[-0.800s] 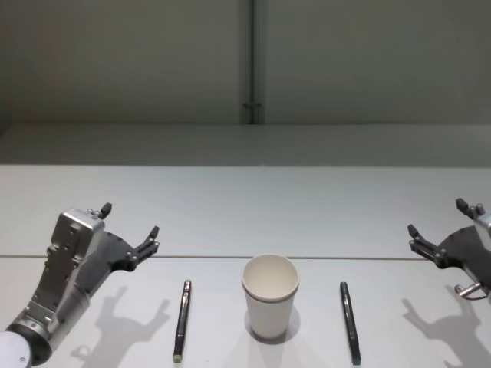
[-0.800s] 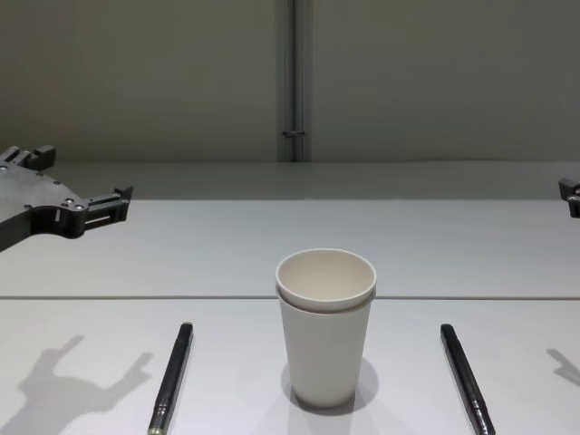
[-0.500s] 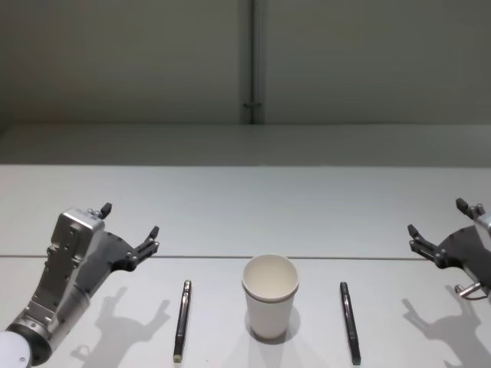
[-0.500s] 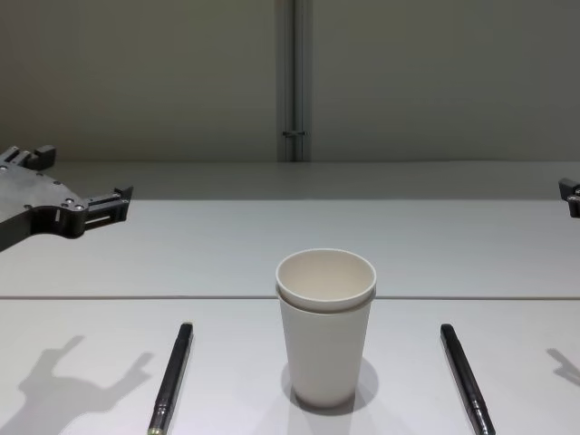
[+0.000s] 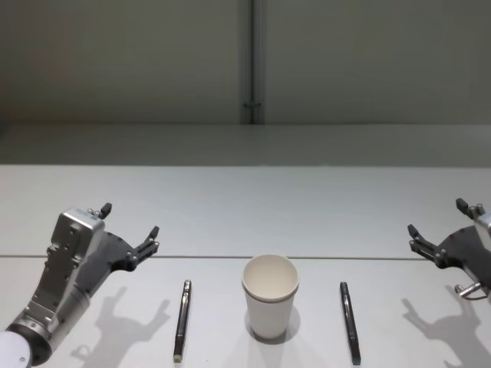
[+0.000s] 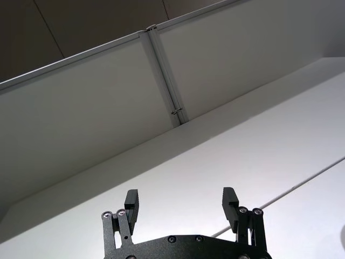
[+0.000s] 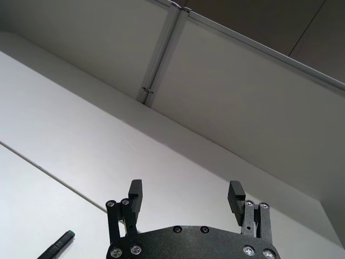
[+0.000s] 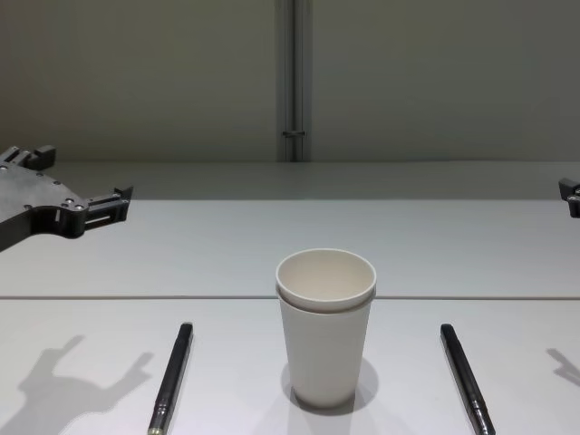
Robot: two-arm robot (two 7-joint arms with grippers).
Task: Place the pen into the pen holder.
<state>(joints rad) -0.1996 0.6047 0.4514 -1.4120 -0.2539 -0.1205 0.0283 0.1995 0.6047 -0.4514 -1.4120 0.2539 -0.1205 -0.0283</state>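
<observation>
Nothing has changed between the earlier moments and now. The left pincer [image 5: 129, 219] hangs at the same spot left of the pen holder [image 5: 270, 307] and the right pincer [image 5: 436, 216] at the same spot to its right, their fingers as wide apart as before. The left pen [image 5: 182, 320] and the right pen [image 5: 349, 322] have not shifted on the desk [image 5: 245, 207].

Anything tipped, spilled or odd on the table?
Nothing stands out. The pen holder stands upright; left pen and right pen lie flat either side, clear of it. Left gripper and right gripper hover open, empty.
</observation>
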